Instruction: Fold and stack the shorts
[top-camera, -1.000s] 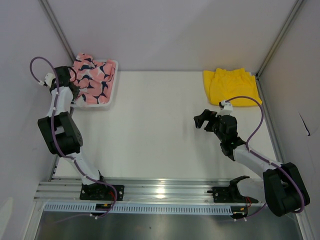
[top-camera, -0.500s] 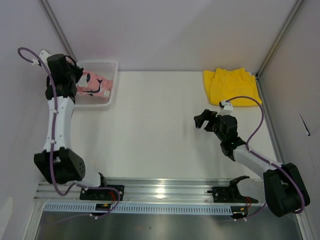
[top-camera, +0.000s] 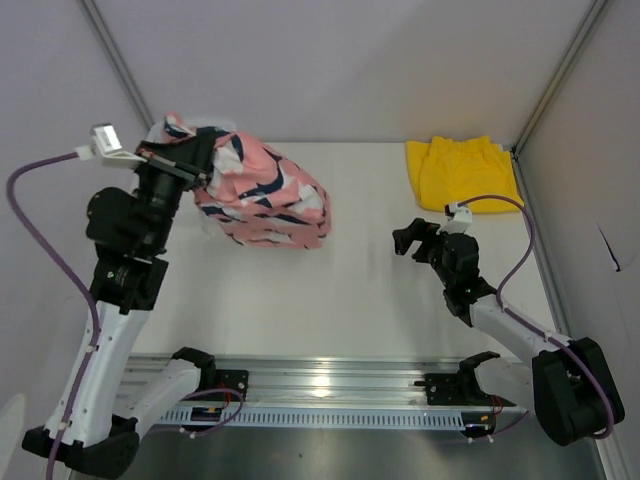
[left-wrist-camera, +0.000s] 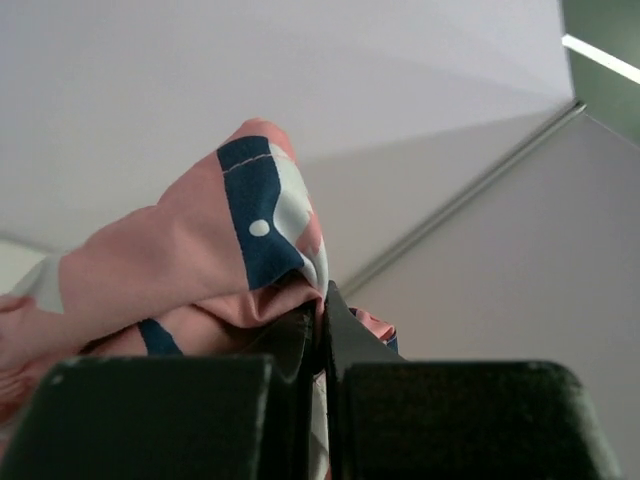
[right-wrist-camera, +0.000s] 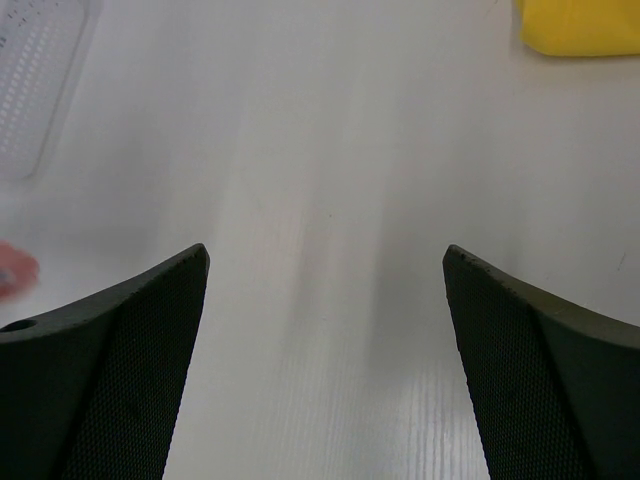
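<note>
— Which step is the robot on?
— Bringing out the second pair, it seems. The left gripper (top-camera: 195, 165) is pinched tight on a fold of the pink shorts (top-camera: 265, 195), which hang bunched above the table's (top-camera: 330, 300) far left.
— And the other arm?
— The right gripper (top-camera: 415, 240) is spread wide and holds nothing. The yellow shorts (top-camera: 462, 172) lie at the far right corner.
— Next?
— Probably laying the pink shorts flat on bare table for folding.

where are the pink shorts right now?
Top view, far left: the pink shorts hang from the shut left pincer, held above the far-left corner of the table, well apart from the yellow shorts lying in the far-right corner.
</note>
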